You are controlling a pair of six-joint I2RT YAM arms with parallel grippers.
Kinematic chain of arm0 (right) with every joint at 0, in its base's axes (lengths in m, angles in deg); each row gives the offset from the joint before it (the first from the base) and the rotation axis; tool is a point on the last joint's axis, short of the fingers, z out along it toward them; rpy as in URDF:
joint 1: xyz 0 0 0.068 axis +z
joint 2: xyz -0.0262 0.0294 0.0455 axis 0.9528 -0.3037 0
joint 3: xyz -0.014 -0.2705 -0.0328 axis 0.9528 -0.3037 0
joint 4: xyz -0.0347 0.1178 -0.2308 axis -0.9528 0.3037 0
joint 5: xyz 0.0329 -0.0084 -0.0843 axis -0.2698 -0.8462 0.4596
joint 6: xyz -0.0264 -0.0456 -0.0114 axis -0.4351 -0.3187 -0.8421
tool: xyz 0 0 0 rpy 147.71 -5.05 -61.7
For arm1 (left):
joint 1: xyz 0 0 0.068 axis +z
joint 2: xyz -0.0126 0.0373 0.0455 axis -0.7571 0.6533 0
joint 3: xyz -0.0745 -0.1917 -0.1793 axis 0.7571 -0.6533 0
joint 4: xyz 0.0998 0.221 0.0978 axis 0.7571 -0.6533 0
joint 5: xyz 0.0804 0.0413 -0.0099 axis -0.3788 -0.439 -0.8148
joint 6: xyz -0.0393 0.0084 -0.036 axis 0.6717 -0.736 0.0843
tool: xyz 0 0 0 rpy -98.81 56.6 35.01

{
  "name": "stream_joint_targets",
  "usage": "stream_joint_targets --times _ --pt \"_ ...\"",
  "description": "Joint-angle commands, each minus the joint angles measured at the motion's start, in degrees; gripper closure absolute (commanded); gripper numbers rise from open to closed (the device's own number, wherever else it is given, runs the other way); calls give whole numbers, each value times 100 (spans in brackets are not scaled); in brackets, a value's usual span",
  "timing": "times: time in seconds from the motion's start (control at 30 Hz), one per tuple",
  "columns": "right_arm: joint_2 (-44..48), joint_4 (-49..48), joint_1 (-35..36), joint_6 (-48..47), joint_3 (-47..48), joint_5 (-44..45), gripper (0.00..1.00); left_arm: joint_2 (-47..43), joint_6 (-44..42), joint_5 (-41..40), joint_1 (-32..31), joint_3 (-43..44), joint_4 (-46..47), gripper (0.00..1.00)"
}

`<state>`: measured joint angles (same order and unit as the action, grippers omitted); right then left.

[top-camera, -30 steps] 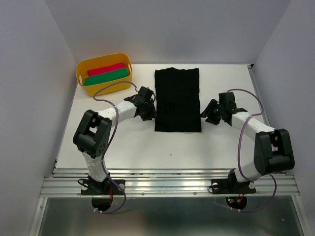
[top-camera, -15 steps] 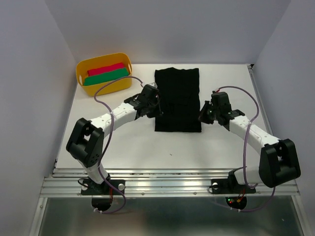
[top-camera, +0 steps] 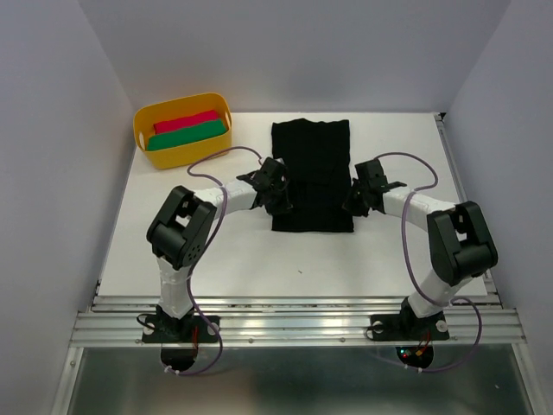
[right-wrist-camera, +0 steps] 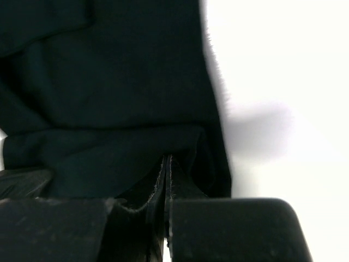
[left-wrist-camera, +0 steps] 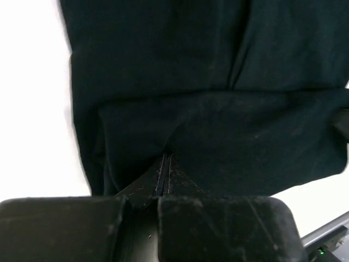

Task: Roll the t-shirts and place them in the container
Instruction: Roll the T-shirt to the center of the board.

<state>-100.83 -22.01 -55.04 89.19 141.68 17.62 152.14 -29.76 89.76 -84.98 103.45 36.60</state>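
A black t-shirt (top-camera: 311, 164) lies folded into a long rectangle in the middle of the white table. My left gripper (top-camera: 283, 201) sits at its left edge near the front end, shut on a pinch of the cloth. In the left wrist view the closed gripper (left-wrist-camera: 165, 158) runs into a raised fold of the t-shirt (left-wrist-camera: 191, 82). My right gripper (top-camera: 350, 203) is at the right edge, opposite the left one. In the right wrist view it (right-wrist-camera: 166, 159) is shut on the t-shirt's (right-wrist-camera: 109, 82) gathered edge.
A yellow tub (top-camera: 186, 154) stands at the back left and holds a red roll (top-camera: 186, 120) and a green roll (top-camera: 186, 134). Grey walls close in the table on three sides. A metal rail (top-camera: 294, 316) runs along the near edge.
Both arms have moved inward to the t-shirt's side edges. Both grippers have gone from open to shut on the cloth.
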Motion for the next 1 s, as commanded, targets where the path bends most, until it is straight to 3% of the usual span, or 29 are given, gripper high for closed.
stream_joint_targets --times 0.0,0.23,0.47,0.77,0.97 --pt "-290 -210 -23 -22 177 653 99 94 -288 -91 123 418 280 100" --pt "34 -140 -23 -92 -42 653 99 -370 -420 -197 140 401 123 100" --pt "676 80 477 -101 318 636 99 -750 -298 118 -26 445 -168 100" --pt "54 -377 716 303 116 214 98 -407 291 524 -246 76 543 100" --pt "-422 -465 716 260 -77 389 99 49 187 375 -246 93 649 100"
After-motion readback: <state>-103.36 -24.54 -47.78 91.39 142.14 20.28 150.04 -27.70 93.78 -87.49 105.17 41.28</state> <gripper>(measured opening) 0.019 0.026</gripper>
